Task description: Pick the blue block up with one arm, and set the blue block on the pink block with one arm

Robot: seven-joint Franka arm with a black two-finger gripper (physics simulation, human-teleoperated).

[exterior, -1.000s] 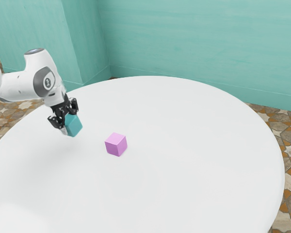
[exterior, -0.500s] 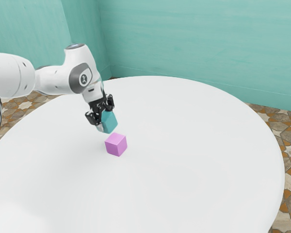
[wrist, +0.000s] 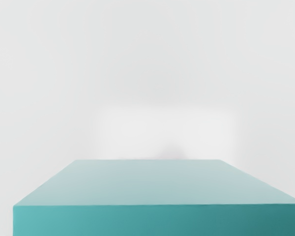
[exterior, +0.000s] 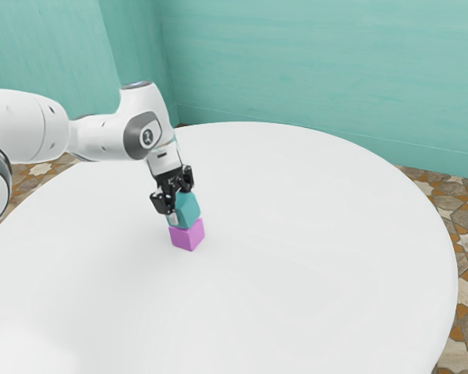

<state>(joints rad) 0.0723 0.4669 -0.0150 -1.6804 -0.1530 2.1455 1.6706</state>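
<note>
arm [exterior: 101, 136]: white, enters from the exterior view's left and reaches down over the desk [exterior: 312, 234].

gripper [exterior: 175, 199]: black, tilted. its fingers [exterior: 162, 202] pinch the blue block from two opposite sides, near the block's upper half.

blue block [exterior: 188, 210]: teal cube held in the fingers, directly over the pink block, with its underside apparently touching the pink top face. we cannot tell whether its weight rests there yet. it looks slightly turned against the cube below. in the wrist view the blue block [wrist: 152, 196] lies just under the hand, with the pale desk [wrist: 147, 73] beyond it.

handling, our judgement: small, rigid and light, with flat smooth faces that could slip in a loose pinch. we would hold it on two parallel side faces, around mid-height, so the bottom face stays free to seat. it does not look fragile, but a stack this narrow would tip if nudged.

pink block [exterior: 186, 235]: cube standing on the desk beneath the blue block.

changes: a second ago the gripper carried the blue block well apart from the pink one, toward the exterior view's left. half a second ago it hung just above and to that side. now it is over the pink block and lower. the pink block has not moved.
</note>
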